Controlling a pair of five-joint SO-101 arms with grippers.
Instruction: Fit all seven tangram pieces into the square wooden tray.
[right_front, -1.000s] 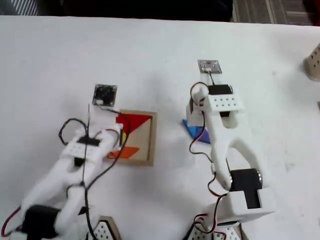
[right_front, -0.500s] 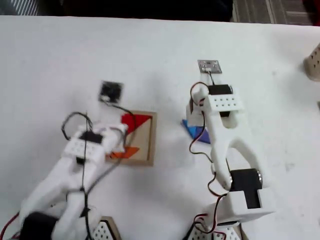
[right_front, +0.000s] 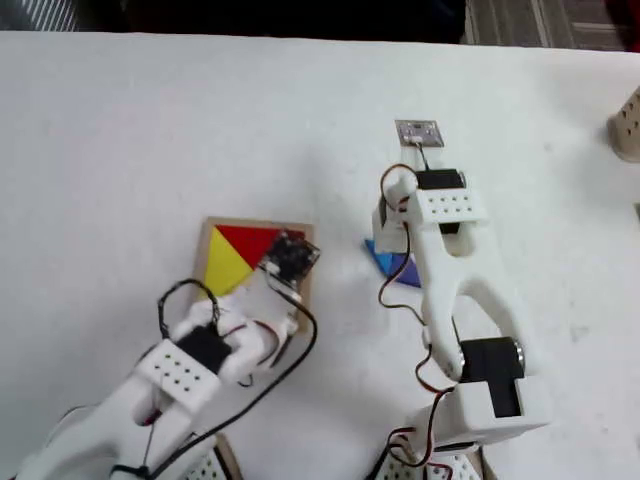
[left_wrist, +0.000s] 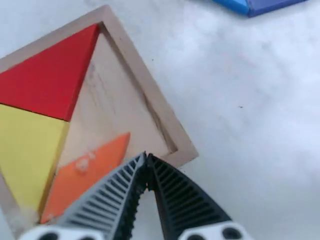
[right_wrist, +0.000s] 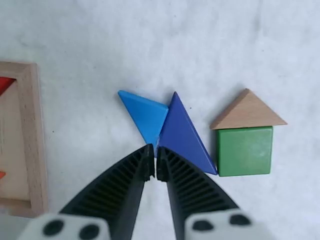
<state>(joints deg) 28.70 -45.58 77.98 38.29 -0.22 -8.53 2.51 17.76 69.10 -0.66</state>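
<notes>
My left gripper (left_wrist: 146, 167) has its jaws pressed fully together with nothing between them. The tips hang over the near corner of the square wooden tray (left_wrist: 150, 100), just beside the orange piece (left_wrist: 85, 170). I judge that shut jaws suit this spot, since a single blunt tip can nudge a flat piece into its seat. The red triangle (left_wrist: 50, 75) and yellow triangle (left_wrist: 27, 150) lie edge to edge in the tray and share a corner of it, with the orange piece and bare wood in the rest. The right gripper (right_wrist: 154, 160) is also closed and empty. Its tips sit at the seam where the light blue triangle (right_wrist: 145, 112) touches the dark blue triangle (right_wrist: 182, 135). Beyond them the tan wooden triangle (right_wrist: 247, 112) caps the green square (right_wrist: 245, 150). All four lie on the table beside the tray, so I count four pieces to go.
</notes>
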